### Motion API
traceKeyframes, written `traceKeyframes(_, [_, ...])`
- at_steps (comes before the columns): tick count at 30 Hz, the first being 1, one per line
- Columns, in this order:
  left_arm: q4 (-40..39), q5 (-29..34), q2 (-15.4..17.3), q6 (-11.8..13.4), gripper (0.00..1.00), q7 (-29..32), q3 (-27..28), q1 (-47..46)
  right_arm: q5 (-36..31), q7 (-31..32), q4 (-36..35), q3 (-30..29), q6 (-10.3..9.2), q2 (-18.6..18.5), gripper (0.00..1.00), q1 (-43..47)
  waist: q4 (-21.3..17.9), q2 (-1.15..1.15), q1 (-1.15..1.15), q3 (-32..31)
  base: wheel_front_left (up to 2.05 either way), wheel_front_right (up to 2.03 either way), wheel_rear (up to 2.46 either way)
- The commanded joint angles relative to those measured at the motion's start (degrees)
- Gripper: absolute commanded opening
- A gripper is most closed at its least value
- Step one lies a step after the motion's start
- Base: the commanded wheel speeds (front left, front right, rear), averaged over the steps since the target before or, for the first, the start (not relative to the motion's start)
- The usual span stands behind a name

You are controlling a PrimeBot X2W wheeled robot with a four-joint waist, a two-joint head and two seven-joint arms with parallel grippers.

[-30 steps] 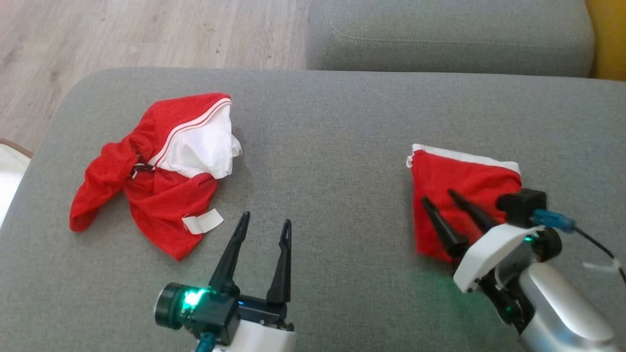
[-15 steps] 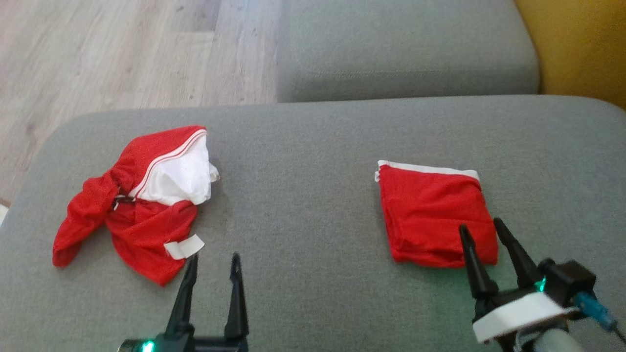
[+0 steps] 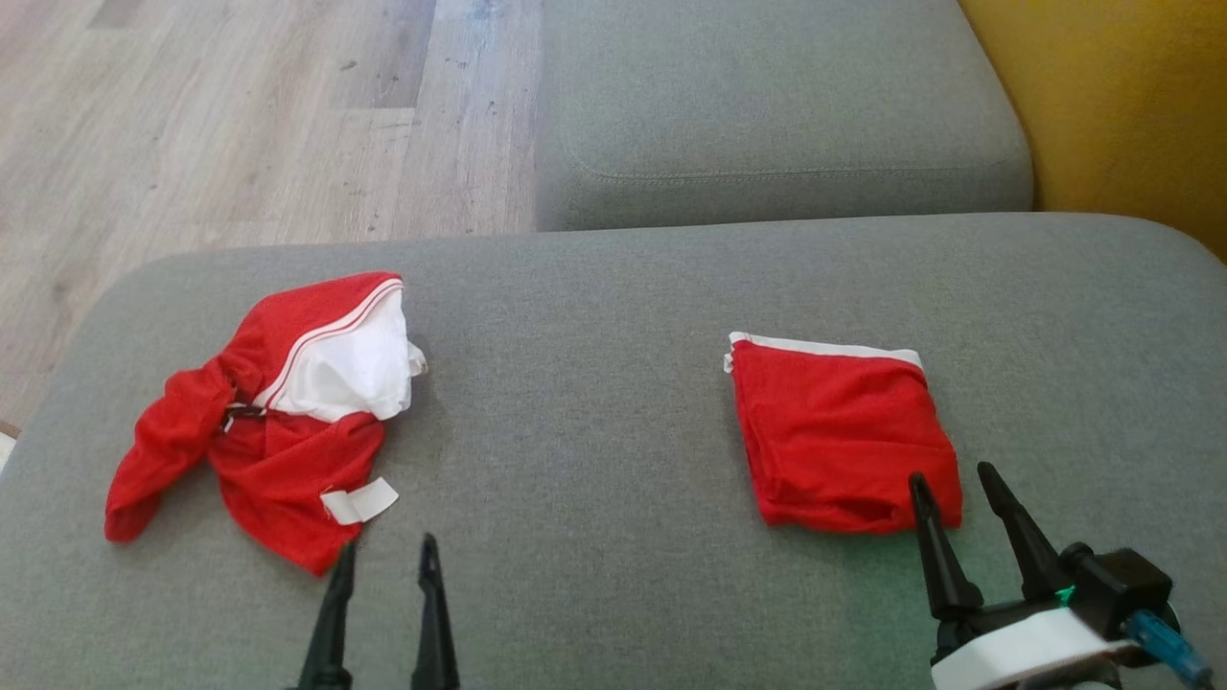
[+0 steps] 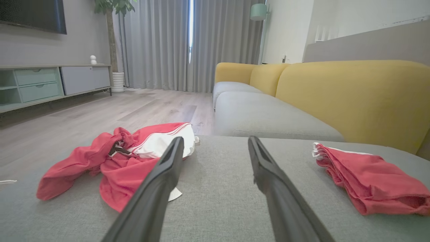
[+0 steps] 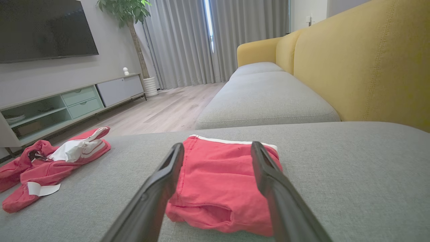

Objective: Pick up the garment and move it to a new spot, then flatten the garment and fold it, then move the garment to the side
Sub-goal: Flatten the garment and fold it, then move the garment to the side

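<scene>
A broad grey cushion (image 3: 613, 287) was seen as the work surface, its weave fine and matte and its far corners rounded. Behind it a second grey seat (image 3: 767, 105) with a stitched seam was set against a yellow back (image 3: 1122, 105). To the left, a pale wood-plank floor (image 3: 240, 125) was shown. In the wrist views long grey curtains (image 4: 158, 43), a dark TV (image 5: 43, 30), a low cabinet (image 5: 67, 101) with drawers and open shelves, a potted plant (image 5: 131, 13) and a pale green lamp (image 4: 258, 11) could be made out.

The garment (image 3: 834, 431), of red mesh-like cloth, was laid folded on the right part of the cushion as a neat, near-square packet, with a white band along its far edge. Well apart from it, on the left part, a second garment (image 3: 288, 450) was left crumpled: red cloth bunched and twisted, a white lining turned out, a white label (image 3: 359, 501) at its near side.

The left gripper (image 3: 388, 544) was held low over the cushion just beside the crumpled one, its fingers spread, with nothing between them. The right gripper (image 3: 952, 472) was held at the folded garment's near right corner, its fingers likewise apart and clamped on nothing.
</scene>
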Motion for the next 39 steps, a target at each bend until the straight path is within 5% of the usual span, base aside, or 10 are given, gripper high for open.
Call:
traceKeyframes(1, [-2.38,-0.59,-0.28,0.57,1.00,-0.29,2.29,-2.48,-0.84,-0.68,-1.55,0.65,0.22,0.04,1.00,-1.17,-0.07,0.00,0.00,-0.01,0.00,0.00,0.00])
traceKeyframes(24, [-2.12,-1.01,-0.28,-0.26,1.00,-0.29,2.21,-1.31,-2.81,-0.69,-1.50,-0.38,0.22,1.36,1.00,0.27,-0.51,0.00,0.00,-0.67,0.00,0.00,0.00])
traceKeyframes(39, [-3.56,-4.48,-0.28,-0.23,1.00,-0.29,1.43,-2.60,-2.84,-0.69,-1.52,-3.38,0.22,-1.52,1.00,-3.29,0.56,0.00,0.00,5.10,0.00,0.00,0.00])
